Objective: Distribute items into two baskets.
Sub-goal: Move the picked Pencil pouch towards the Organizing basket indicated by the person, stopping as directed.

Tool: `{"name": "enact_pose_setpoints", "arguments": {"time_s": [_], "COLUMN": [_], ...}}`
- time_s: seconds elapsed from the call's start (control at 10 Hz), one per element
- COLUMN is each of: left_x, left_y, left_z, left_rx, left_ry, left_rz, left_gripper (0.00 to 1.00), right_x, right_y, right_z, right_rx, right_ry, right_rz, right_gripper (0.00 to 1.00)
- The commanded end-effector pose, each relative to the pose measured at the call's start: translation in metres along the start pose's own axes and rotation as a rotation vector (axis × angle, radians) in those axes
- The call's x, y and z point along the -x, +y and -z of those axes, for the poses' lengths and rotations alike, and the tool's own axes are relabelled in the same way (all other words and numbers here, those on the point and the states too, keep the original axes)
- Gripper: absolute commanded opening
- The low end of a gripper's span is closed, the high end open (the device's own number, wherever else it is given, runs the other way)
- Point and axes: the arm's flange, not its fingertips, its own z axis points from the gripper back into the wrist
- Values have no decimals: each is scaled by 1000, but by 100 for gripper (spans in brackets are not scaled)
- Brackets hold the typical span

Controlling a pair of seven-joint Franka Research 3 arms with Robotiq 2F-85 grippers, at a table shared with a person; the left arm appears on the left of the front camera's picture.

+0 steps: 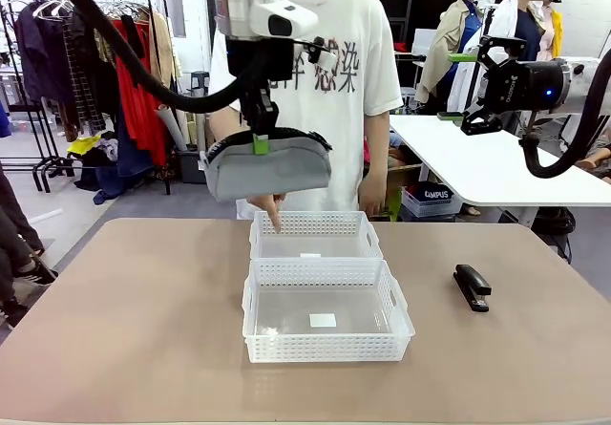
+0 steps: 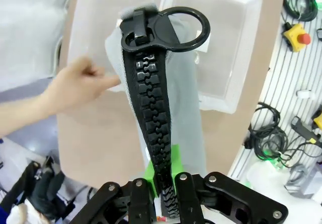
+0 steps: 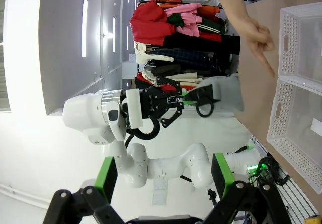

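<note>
Quick count: two white lattice plastic baskets, near basket (image 1: pixel 325 347) touching far basket (image 1: pixel 315 223), one grey fabric pouch (image 1: pixel 269 165), one small black stapler (image 1: pixel 472 286). My left fingers (image 1: pixel 260 143) pinch the pouch's zipper top. It hangs by the far basket, long axis left-right, zipper up. My right fingers (image 3: pixel 222 171) are spread, empty. The stapler lies on the bench (image 1: pixel 143 320) right of the baskets, lengthwise front-to-back.

Soft grey pouch (image 1: pixel 268 167), black zipper (image 2: pixel 153 113), black ring pull (image 2: pixel 160 32). White near basket (image 1: pixel 325 349) and far basket (image 1: pixel 315 223): lattice-perforated sides, clear-looking bottoms. Black stapler (image 1: pixel 472 286) at right. Tan table (image 1: pixel 124 329). Black left gripper (image 1: pixel 260 141), green pads (image 2: pixel 175 158). Person's T-shirt (image 1: pixel 372 53) white, dark print.
</note>
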Motion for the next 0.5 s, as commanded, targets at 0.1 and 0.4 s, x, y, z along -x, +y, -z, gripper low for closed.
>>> {"name": "enact_pose_setpoints", "arguments": {"time_s": [0.1,0.4], "left_x": [-11,-24], "left_y": [-12,-21], "left_z": [14,29], "left_rx": [7,47], "left_ry": [-44,-37], "left_rz": [93,151], "left_gripper": [0,0], "right_x": [0,0], "right_y": [2,2], "right_z": [-1,-1], "right_rx": [1,1], "right_ry": [-3,-3], "right_rz": [-3,-3], "right_gripper": [100,100]}}
